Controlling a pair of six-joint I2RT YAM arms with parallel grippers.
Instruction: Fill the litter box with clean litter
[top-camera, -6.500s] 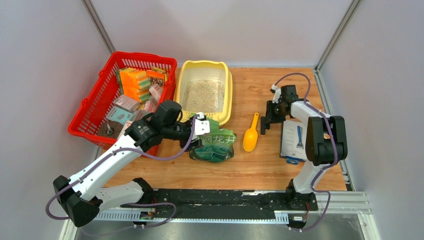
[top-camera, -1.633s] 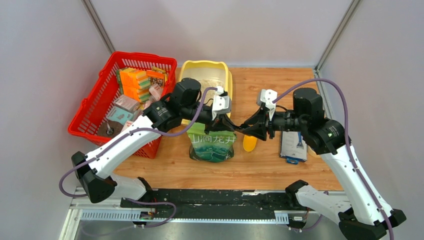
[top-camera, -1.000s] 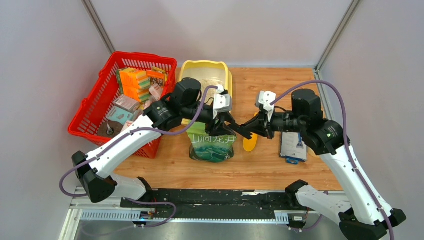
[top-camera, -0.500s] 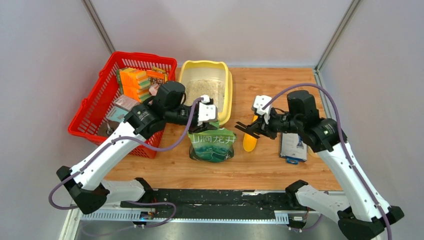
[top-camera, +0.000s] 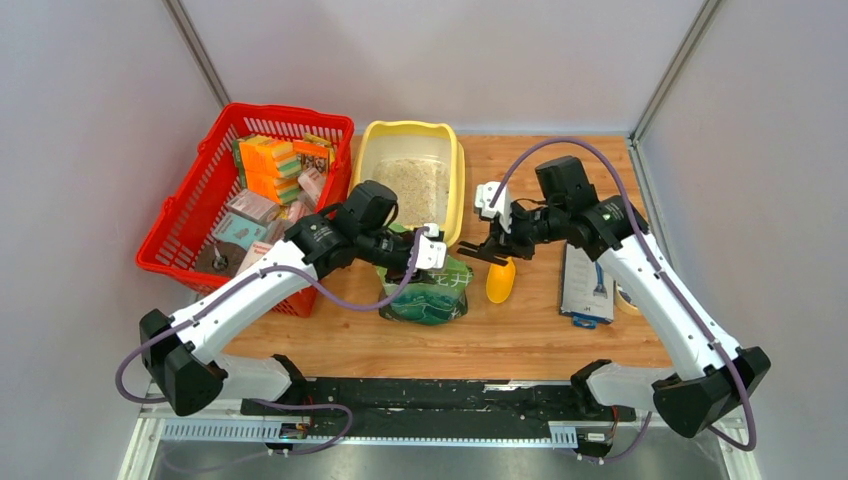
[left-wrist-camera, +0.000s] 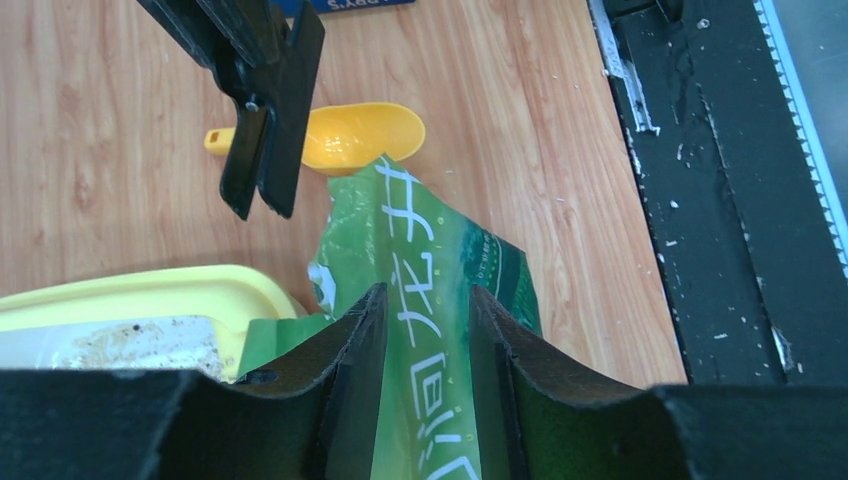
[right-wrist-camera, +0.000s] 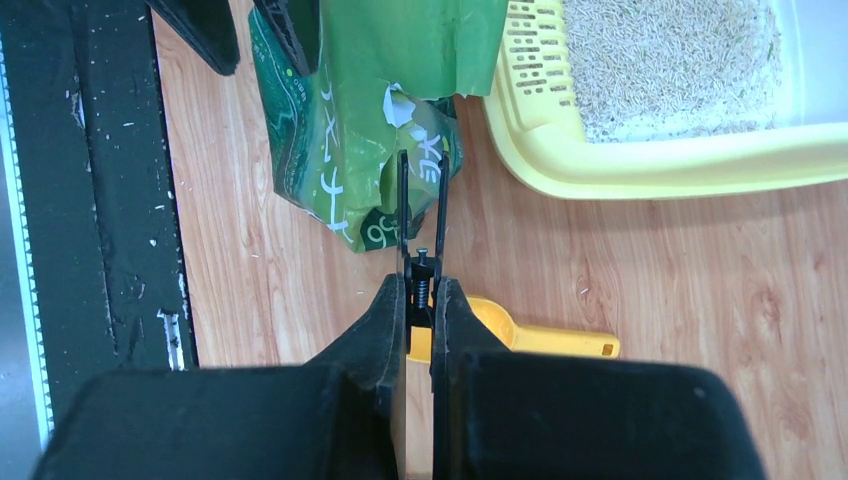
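Sagging green pouch (top-camera: 440, 295), left tool (left-wrist-camera: 425, 330) lower

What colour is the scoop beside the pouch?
Yellow; the scoop shows best in the left wrist view.

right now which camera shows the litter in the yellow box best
Top external: nearly the whole bed of litter shows inside the litter box. Right wrist shows the granules closer but cropped; left wrist catches only a box corner.
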